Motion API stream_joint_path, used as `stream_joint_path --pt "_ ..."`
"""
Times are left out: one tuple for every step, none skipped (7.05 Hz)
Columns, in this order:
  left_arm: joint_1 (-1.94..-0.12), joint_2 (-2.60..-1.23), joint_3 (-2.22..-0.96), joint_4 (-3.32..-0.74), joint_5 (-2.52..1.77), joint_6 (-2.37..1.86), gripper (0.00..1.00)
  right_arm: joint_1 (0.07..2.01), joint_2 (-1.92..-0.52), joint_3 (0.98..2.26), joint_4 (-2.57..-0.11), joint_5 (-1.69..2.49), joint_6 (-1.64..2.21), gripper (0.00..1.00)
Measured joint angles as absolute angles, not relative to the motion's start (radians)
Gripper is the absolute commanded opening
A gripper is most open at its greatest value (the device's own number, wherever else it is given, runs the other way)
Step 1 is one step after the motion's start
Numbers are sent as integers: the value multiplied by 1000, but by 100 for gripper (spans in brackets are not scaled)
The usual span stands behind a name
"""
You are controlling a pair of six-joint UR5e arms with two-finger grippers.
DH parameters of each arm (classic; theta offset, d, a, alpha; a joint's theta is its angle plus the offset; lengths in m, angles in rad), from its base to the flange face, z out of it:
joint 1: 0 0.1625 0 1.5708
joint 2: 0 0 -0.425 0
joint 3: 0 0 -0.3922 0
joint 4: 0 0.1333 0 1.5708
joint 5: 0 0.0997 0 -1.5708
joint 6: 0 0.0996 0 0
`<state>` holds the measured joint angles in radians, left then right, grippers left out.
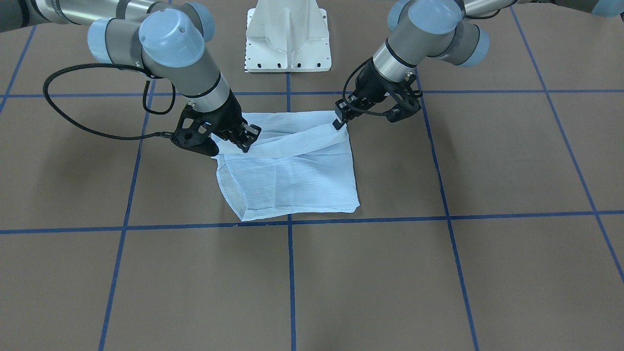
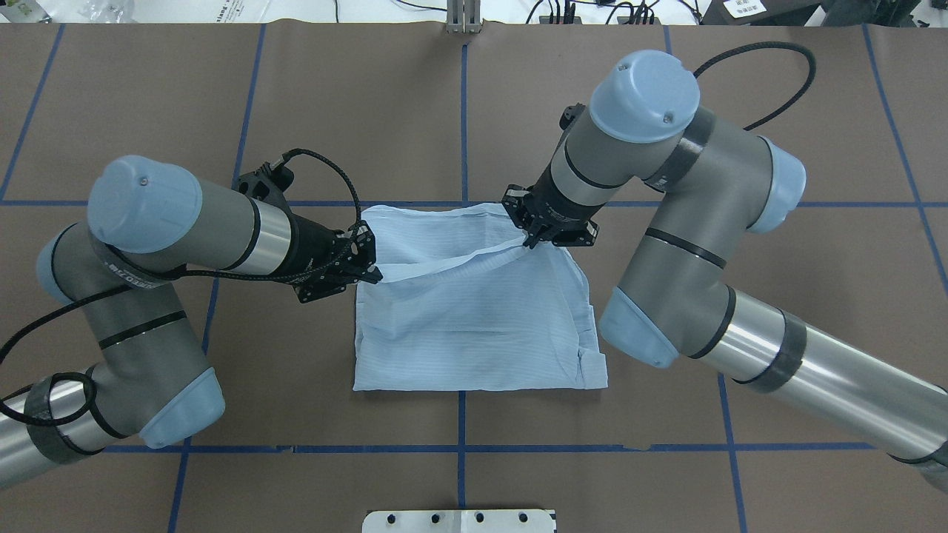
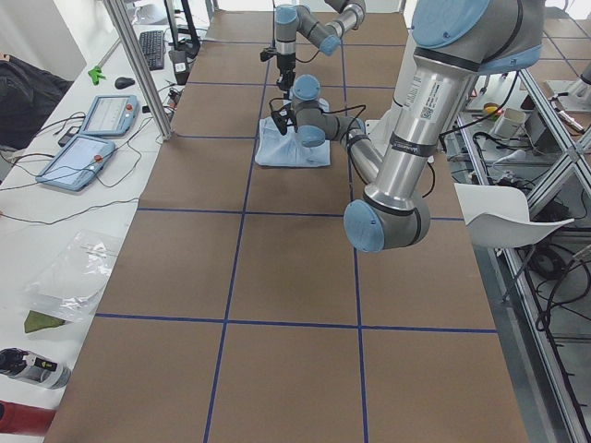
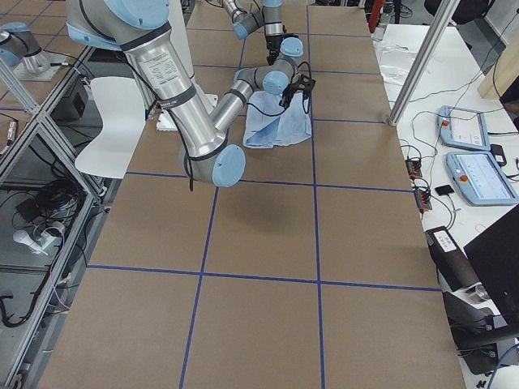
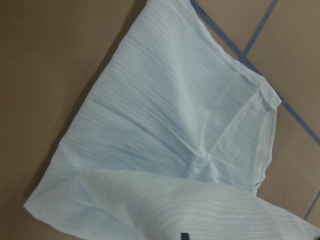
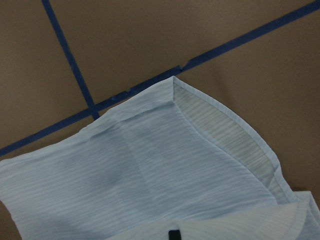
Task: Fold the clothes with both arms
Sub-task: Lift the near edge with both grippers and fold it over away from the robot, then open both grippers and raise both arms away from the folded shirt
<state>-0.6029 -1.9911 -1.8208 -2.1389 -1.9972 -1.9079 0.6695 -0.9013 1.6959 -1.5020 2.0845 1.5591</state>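
At the middle of the brown table (image 2: pixel 740 96), the light-blue shirt (image 2: pixel 474 333) lies folded into a rough square. The left gripper (image 2: pixel 376 275) and the right gripper (image 2: pixel 530 240) each pinch one end of a raised band of fabric across its far half — fingers narrow, closed on cloth.
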Motion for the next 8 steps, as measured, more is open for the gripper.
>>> stream_joint_path --pt "-616 -1996 -1798 -2148 -1997 -1895 0 672 -858 1645 -1501 2082 1553 0" --pt "-631 -2008 -1777 -2151 -1997 -1888 0 674 -828 1598 -1488 2079 1549 0" --pt "-651 -2025 -1745 -2162 -1997 -1878 0 680 -809 1545 -1454 2078 1546 0" --pt "-668 -2043 -1695 -2196 -1997 -1867 0 686 -801 1499 -1417 2077 1544 0" --pt "-677 -2063 -1620 -2259 -1997 -1862 0 689 -798 1462 -1387 2077 1543 0" --pt "-681 -2076 -1553 -2322 -1996 -1860 0 690 -793 1432 -1367 2076 1542 0" --pt "-682 -2083 -1510 -2361 -1996 -1859 0 690 -782 1406 -1358 2076 1542 0" --pt "-682 -2086 -1492 -2377 -1996 -1859 0 690 -771 1389 -1353 2076 1542 42"
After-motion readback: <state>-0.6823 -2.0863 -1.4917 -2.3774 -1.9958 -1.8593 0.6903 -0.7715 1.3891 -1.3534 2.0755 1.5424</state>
